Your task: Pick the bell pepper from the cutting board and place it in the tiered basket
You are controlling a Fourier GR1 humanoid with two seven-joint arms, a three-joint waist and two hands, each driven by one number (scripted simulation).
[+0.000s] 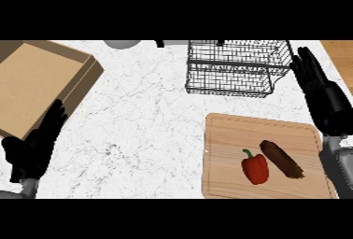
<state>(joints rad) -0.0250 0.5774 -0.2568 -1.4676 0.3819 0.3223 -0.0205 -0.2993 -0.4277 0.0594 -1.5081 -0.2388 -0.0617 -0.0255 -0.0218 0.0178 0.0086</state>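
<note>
Where it lies on the cutting board (pixel 228 135), the bell pepper (pixel 255 169) is red, green-stemmed.

Each black robot hand (pixel 34 149) tops a grey forearm (pixel 338 163).

Bare worktop (pixel 144 121) lies open between the cardboard box (pixel 41 84) at left and the cutting board (pixel 234 186). The wire basket (pixel 238 67) stands beyond the board, its top open; a brown vegetable (pixel 281 159) lies just beside the pepper (pixel 255 167).
</note>
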